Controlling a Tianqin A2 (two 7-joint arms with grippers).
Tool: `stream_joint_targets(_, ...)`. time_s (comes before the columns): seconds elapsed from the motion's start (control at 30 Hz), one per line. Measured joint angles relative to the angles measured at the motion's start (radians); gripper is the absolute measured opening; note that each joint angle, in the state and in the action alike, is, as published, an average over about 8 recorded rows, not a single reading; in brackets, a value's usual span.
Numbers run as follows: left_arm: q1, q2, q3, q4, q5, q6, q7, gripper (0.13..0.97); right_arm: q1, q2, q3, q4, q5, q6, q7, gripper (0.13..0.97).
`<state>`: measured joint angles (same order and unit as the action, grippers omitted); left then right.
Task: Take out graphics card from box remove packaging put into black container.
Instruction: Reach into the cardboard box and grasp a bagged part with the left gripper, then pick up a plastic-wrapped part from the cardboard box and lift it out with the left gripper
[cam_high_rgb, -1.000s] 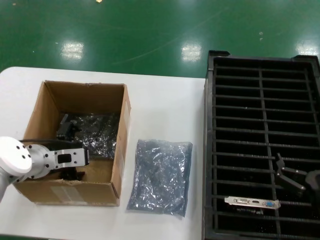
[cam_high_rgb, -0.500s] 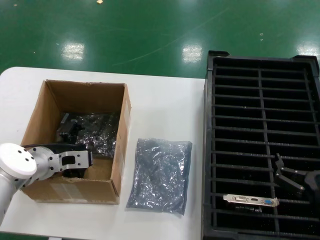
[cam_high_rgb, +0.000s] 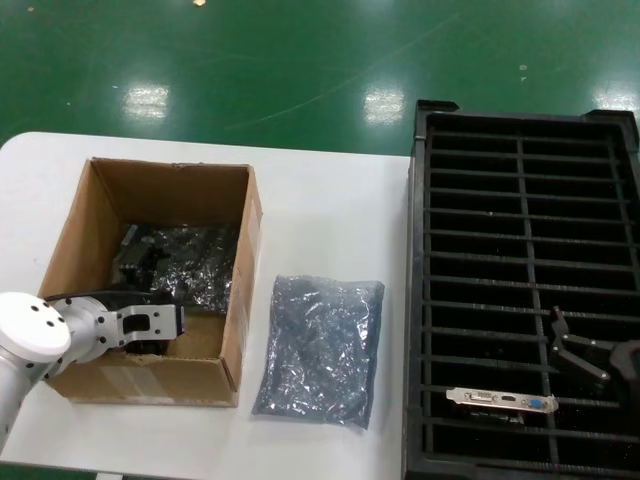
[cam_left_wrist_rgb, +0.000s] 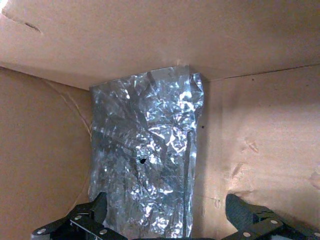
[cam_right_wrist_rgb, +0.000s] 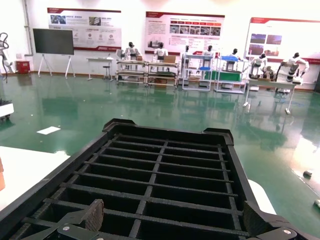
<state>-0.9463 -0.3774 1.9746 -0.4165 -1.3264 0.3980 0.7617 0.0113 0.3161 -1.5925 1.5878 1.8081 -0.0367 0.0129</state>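
The brown cardboard box (cam_high_rgb: 70, 235) stands on the left of the white table. A crinkly grey-blue bag (cam_high_rgb: 195, 265) lies inside it and takes up the middle of the left wrist view (cam_left_wrist_rgb: 145, 155); what it holds is hidden. My left gripper (cam_high_rgb: 148, 347) is down inside the box near its front wall, open, its fingers either side of the bag's near end (cam_left_wrist_rgb: 167, 212). A second bag (cam_high_rgb: 320, 350) lies flat on the table beside the box. A graphics card (cam_high_rgb: 500, 402) with a silver bracket sits in a near slot of the black container (cam_high_rgb: 420, 200). My right gripper (cam_high_rgb: 578, 352) hovers open over the container (cam_right_wrist_rgb: 175, 217).
The box's walls (cam_left_wrist_rgb: 260, 125) close in tightly round my left gripper. The container's slats (cam_right_wrist_rgb: 165, 170) lie just below my right gripper. Green floor lies beyond the table's far edge.
My left wrist has sunk slightly lower and nearer the box's front wall. The right gripper, card and bags have barely moved.
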Motion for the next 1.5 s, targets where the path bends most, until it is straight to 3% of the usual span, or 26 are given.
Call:
stream_joint_targets(0.23, 0.018, -0.013, 0.013, -0.049, 0.007, -0.01, -0.027, 0.799, 0.0, 0.0, 0.0, 0.0, 0.0, 0.0, 0.0, 0.966)
stream_joint_targets(0.53, 0.031, -0.026, 0.022, -0.086, 0.011, -0.022, -0.047, 0.589, 0.0, 0.0, 0.0, 0.0, 0.0, 0.0, 0.0, 0.966)
stream_joint_targets(0.8, 0.039, -0.032, 0.014, -0.096, -0.009, -0.036, -0.02, 0.183, 0.0, 0.0, 0.0, 0.0, 0.0, 0.0, 0.0, 0.966)
stream_joint_targets(1.2, 0.117, -0.089, 0.019, -0.267, 0.046, -0.051, -0.138, 0.14, 0.0, 0.0, 0.0, 0.0, 0.0, 0.0, 0.0, 0.966)
stream_joint_targets(1.5, 0.194, -0.135, -0.019, -0.469, 0.155, -0.057, -0.292, 0.138, 0.0, 0.0, 0.0, 0.0, 0.0, 0.0, 0.0, 0.966)
